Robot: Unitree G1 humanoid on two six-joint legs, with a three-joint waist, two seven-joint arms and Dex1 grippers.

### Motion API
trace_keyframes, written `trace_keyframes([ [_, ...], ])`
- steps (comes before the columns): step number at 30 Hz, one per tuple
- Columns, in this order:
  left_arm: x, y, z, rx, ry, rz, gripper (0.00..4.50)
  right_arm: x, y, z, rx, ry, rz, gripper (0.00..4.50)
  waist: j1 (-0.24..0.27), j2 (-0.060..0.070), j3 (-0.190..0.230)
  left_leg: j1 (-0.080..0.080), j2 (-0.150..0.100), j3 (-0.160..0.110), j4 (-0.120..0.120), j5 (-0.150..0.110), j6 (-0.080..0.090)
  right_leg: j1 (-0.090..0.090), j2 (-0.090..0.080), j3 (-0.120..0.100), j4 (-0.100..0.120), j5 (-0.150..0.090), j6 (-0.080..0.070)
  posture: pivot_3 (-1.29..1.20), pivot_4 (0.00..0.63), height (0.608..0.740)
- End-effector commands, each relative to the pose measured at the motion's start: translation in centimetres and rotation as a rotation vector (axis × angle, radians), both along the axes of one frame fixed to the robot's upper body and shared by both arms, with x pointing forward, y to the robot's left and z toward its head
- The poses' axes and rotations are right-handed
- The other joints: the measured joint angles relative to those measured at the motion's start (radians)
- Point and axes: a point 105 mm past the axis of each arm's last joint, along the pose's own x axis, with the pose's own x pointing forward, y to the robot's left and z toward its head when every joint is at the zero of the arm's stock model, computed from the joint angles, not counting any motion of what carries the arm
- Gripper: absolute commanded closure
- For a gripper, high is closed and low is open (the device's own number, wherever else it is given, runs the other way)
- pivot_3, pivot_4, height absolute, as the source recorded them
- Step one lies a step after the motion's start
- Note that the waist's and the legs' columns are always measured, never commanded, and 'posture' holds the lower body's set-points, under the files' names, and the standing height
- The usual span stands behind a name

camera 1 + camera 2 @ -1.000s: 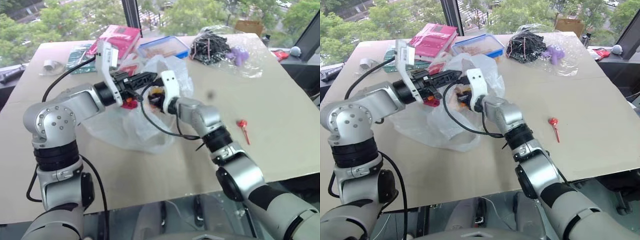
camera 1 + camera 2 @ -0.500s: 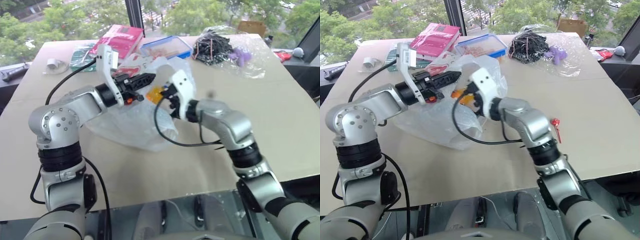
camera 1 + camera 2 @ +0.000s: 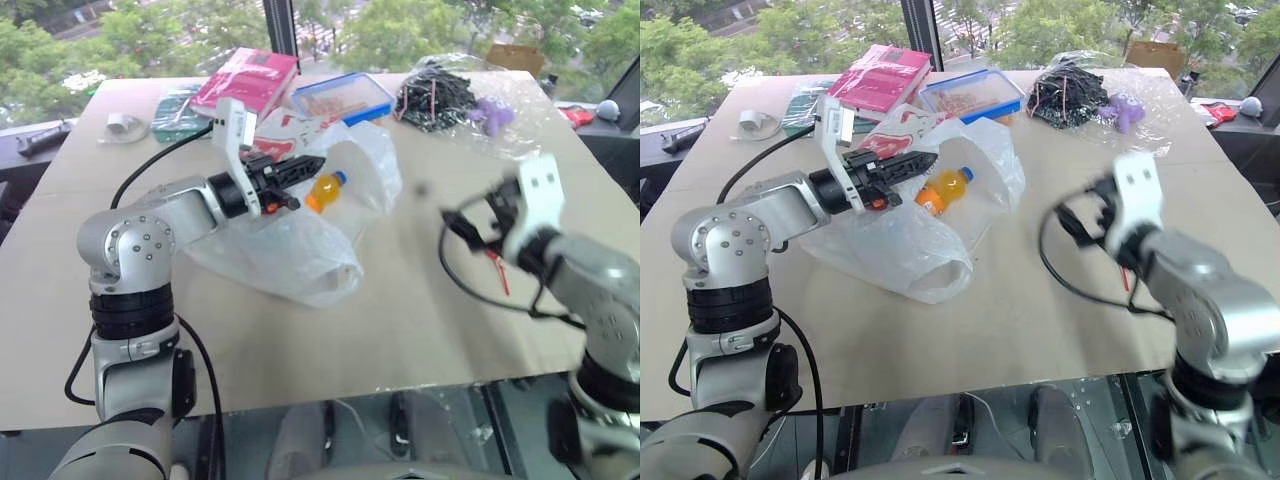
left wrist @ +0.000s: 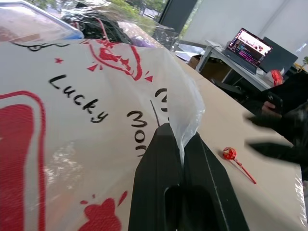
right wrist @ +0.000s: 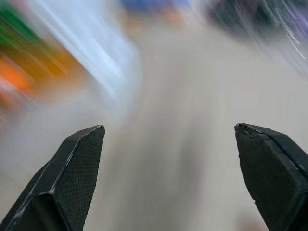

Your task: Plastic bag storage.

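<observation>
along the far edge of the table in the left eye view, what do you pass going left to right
tape roll → green packet → pink box → blue-rimmed container → clear bag of black bits → purple thing

A large, thin, translucent white plastic bag (image 3: 290, 235) sprawls crinkled across the bench (image 3: 400, 300), its body slumped toward the near edge. Red printed pictures and black lettering reading "Lucky" mark the film. The upper rim is lifted off the bench, pinched between the closed fingers of the left claw (image 4: 179, 144). An orange bottle (image 3: 325, 189) with a blue cap lies in the bag's open mouth, just beyond that claw.
</observation>
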Motion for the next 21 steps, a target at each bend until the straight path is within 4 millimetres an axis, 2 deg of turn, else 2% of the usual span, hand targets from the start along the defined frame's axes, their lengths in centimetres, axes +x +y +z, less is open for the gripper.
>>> trace_keyframes([
  [1, -0.3, -0.5, 1.0, -0.009, -0.054, -0.023, 4.5, 0.5, -1.3, -0.5, 0.017, -0.044, -0.099, 0.15, -0.017, 0.0, 0.0, 0.001, 0.0, 0.001, 0.0, 0.0, 0.0, 0.0, 0.0, 0.002, 0.0, 0.0, 0.0, 0.0, 0.15, 0.74],
  [4, -0.1, -0.6, 1.3, -0.013, -0.061, -0.022, 4.5, 1.7, -2.9, -2.9, 0.089, -0.03, -0.241, 0.15, -0.02, 0.0, 0.0, 0.004, 0.001, 0.002, 0.001, 0.0, 0.0, 0.001, 0.002, 0.004, 0.002, 0.0, 0.0, 0.0, 0.15, 0.74],
  [7, -0.1, -0.4, 1.6, -0.013, -0.073, -0.012, 4.5, 2.2, -3.5, -4.6, 0.103, -0.016, -0.282, 0.15, -0.014, 0.0, 0.0, 0.003, 0.001, 0.001, 0.001, 0.0, 0.0, 0.001, 0.002, 0.004, 0.002, 0.0, 0.0, 0.0, 0.15, 0.74],
  [9, -0.1, -0.2, 1.7, -0.011, -0.077, -0.004, 4.5, 2.1, -3.5, -5.3, 0.116, -0.004, -0.28, 0.68, -0.014, -0.001, -0.001, 0.003, 0.001, 0.001, 0.001, 0.0, 0.0, 0.001, 0.002, 0.004, 0.001, 0.0, 0.0, 0.0, 0.15, 0.74],
  [12, -0.3, 0.0, 1.7, -0.01, -0.078, 0.005, 4.5, 1.9, -3.4, -5.8, 0.091, 0.002, -0.253, 1.91, -0.013, -0.001, -0.001, 0.002, 0.001, 0.001, 0.001, 0.0, 0.001, 0.001, 0.001, 0.003, 0.0, 0.0, 0.0, 0.0, 0.15, 0.74],
  [13, -0.3, 0.0, 1.7, -0.01, -0.078, 0.005, 4.5, 1.9, -3.5, -5.8, 0.085, -0.001, -0.248, 2.56, -0.013, -0.001, -0.001, 0.002, 0.001, 0.001, 0.001, 0.0, 0.001, 0.001, 0.001, 0.003, 0.0, 0.0, 0.0, 0.0, 0.15, 0.74],
  [14, -0.4, -0.1, 1.6, -0.01, -0.078, 0.006, 4.5, 1.9, -3.4, -5.7, 0.068, -0.007, -0.234, 2.9, -0.013, -0.001, -0.001, 0.002, 0.001, 0.001, 0.001, 0.0, 0.001, 0.001, 0.001, 0.003, 0.0, 0.0, 0.0, 0.0, 0.15, 0.74],
  [15, -0.4, -0.1, 1.6, -0.01, -0.078, 0.007, 4.5, 1.9, -3.4, -5.6, 0.048, -0.014, -0.216, 3.55, -0.013, -0.001, -0.001, 0.002, 0.001, 0.001, 0.001, 0.0, 0.0, 0.001, 0.001, 0.003, 0.0, 0.0, 0.0, 0.0, 0.15, 0.74],
  [17, -0.4, -0.1, 1.7, -0.011, -0.08, 0.009, 4.5, 1.8, -3.0, -5.2, 0.0, -0.032, -0.161, 4.35, -0.013, -0.001, -0.001, 0.002, 0.001, 0.001, 0.001, 0.0, 0.0, 0.001, 0.001, 0.003, 0.001, 0.0, 0.0, 0.0, 0.15, 0.74],
  [21, -0.4, 0.2, 1.8, -0.015, -0.082, 0.016, 4.5, 1.9, -0.9, -3.3, -0.033, -0.112, -0.014, 4.44, -0.013, -0.001, -0.001, 0.002, 0.001, 0.001, 0.001, 0.0, 0.0, 0.001, 0.001, 0.003, 0.001, 0.0, 0.0, 0.0, 0.15, 0.74],
])
